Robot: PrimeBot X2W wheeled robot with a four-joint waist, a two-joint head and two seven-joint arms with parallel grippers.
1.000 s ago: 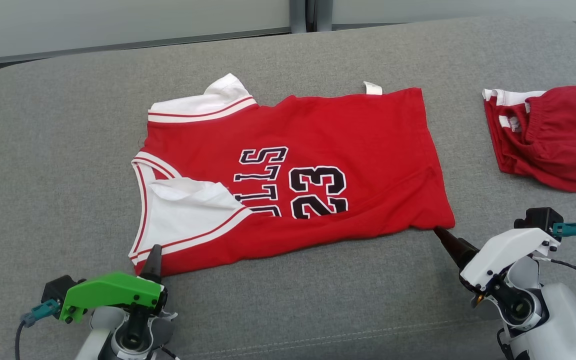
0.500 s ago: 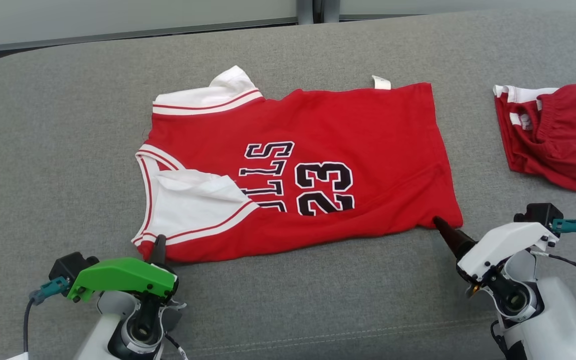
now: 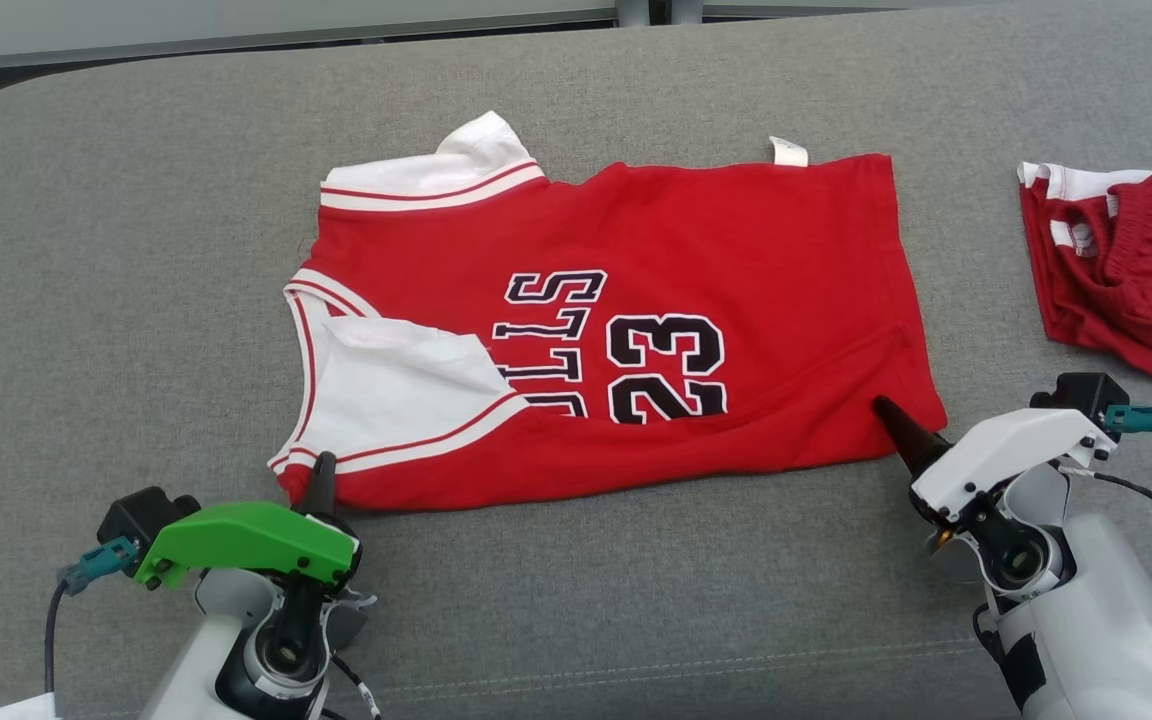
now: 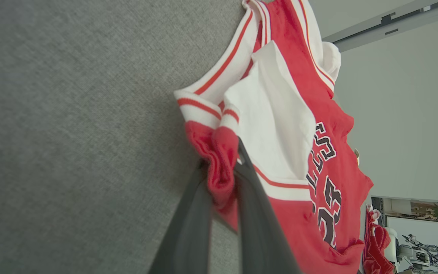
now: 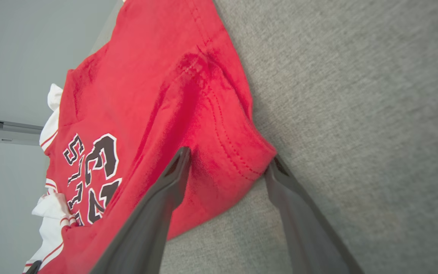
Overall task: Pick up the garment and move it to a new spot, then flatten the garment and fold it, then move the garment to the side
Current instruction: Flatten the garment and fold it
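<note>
**Place:** indoor robot test room or lab; nothing domestic in sight.

**Evidence:**
- Work surface: a wide grey upholstered pad (image 3: 576,600) of woven cloth. Its corner is rounded at the upper left of the head view, and a stitched seam (image 3: 636,675) runs along the lower edge.
- Backdrop: plain pale wall panels (image 3: 236,15) across the top of the head view, split by a dark upright post (image 3: 658,10).
- Far room, lower right of the left wrist view: a white machine with cables (image 4: 418,253), robot-like but small and blurred. Above it is a framed pane showing greenery (image 4: 432,211).
</note>
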